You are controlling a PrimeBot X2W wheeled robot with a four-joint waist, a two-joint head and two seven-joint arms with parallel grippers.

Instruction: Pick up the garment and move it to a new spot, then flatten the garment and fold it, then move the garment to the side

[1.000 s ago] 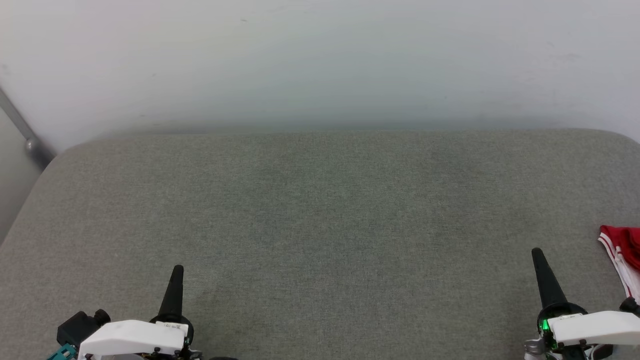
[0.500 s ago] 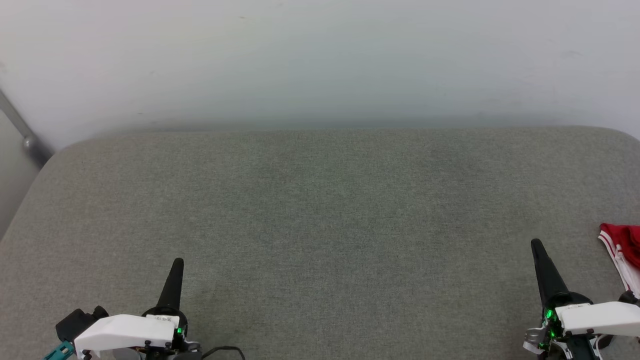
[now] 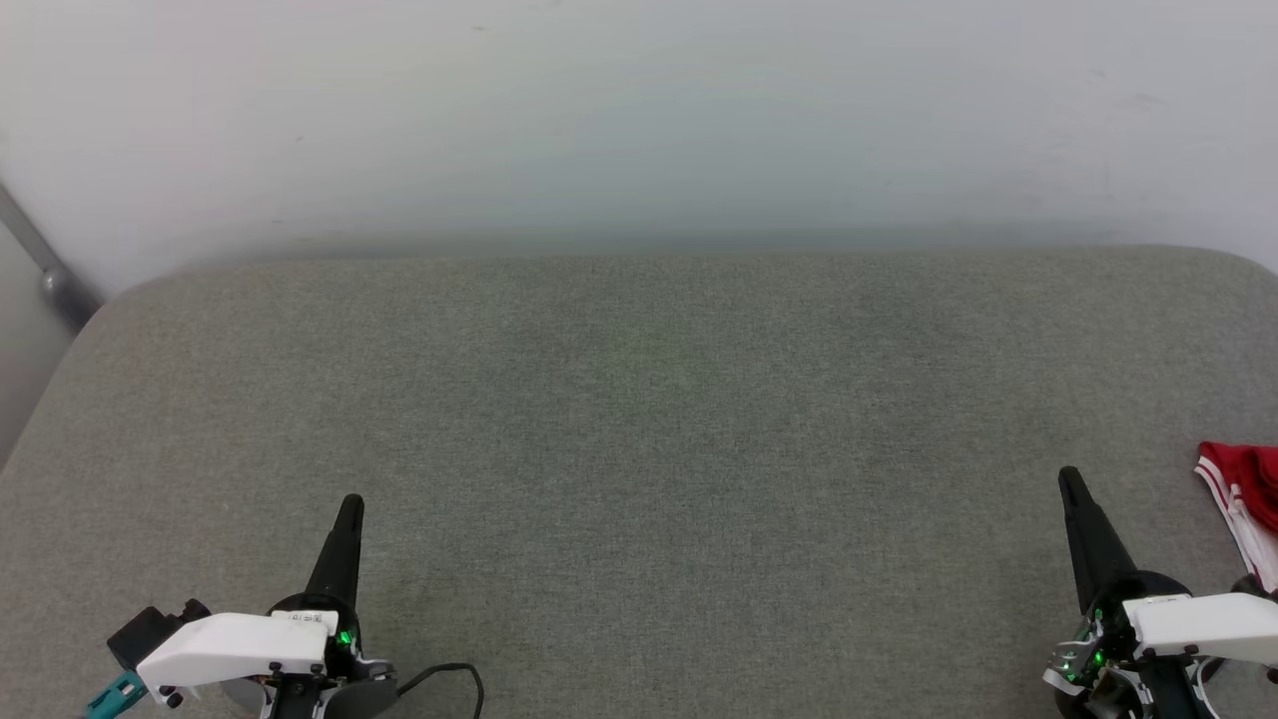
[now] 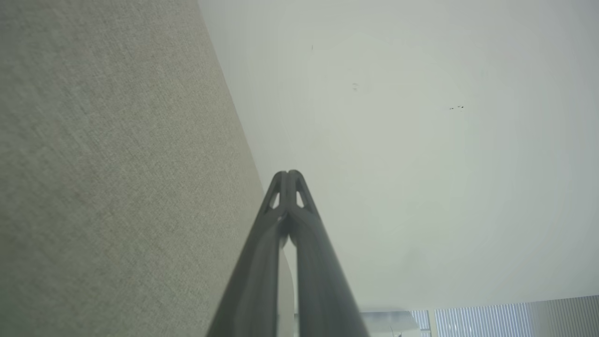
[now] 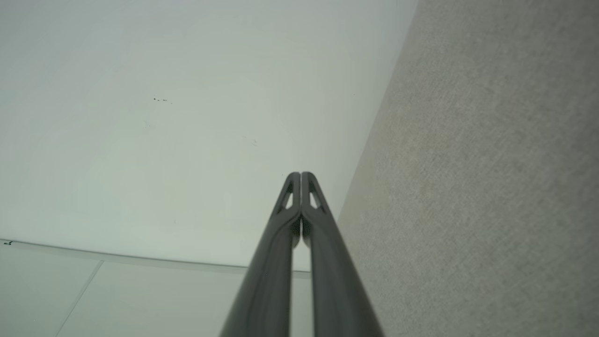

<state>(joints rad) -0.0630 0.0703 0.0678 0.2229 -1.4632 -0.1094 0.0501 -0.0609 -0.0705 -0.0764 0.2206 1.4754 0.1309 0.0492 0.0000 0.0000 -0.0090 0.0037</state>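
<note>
Head view, garment (image 3: 1246,477) right of right end effector (image 3: 1071,479)

The worktop (image 3: 639,419) is covered in grey-green woven fabric, with rounded far corners against a pale wall (image 3: 639,120). A red garment (image 3: 1243,477) with white, red-striped edging lies at its right edge, partly out of view.

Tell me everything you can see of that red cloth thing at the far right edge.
The garment is soft red cloth, bunched, with a white part edged in thin red stripes. The picture's right edge cuts the rest off. It lies on the grey woven surface, near its right side. The shut right gripper stands apart to its left.
</note>
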